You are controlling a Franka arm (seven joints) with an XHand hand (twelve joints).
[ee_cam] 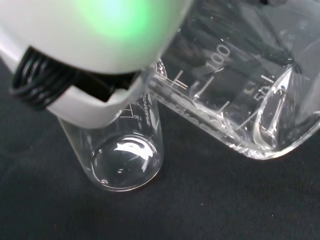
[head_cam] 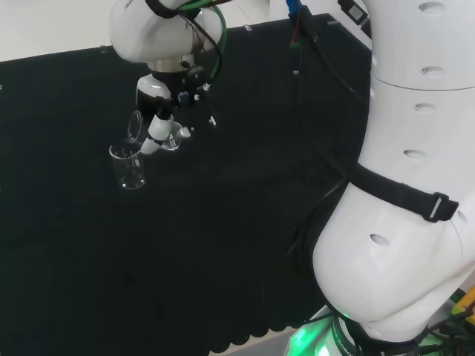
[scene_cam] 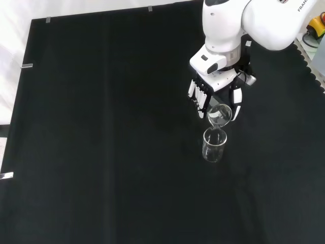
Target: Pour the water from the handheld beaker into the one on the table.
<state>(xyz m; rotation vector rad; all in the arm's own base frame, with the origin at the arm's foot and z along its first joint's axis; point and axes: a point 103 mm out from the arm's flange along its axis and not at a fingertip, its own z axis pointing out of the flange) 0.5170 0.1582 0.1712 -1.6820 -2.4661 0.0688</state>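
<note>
Held the handheld beaker point(scene_cam: 220, 115) tipped steeply over, fingers point(scene_cam: 200, 95) of the hand point(scene_cam: 216, 87) curled round its wall, rim angled down toward the standing beaker point(scene_cam: 214, 145). Stood that second beaker upright on the black cloth of the bench point(scene_cam: 101, 152), just below and touching or nearly touching the tilted rim in the front view; sat to the lower left of the held one in the head view. Showed, from the wrist, the tilted glass lying almost on its side with its lip just beside the lower mouth, and only a thin film or trace of water along its lower wall; could not tell how much had gathered in the receiver. Looked like the pour itself, well advanced. Risked, from here, a stream missing the narrow mouth if the lip sat to one side of it rather than over it, spilling on the cloth. Risked also knocking the light receiver over if the rim pressed or dragged against it while tilting further.
</note>
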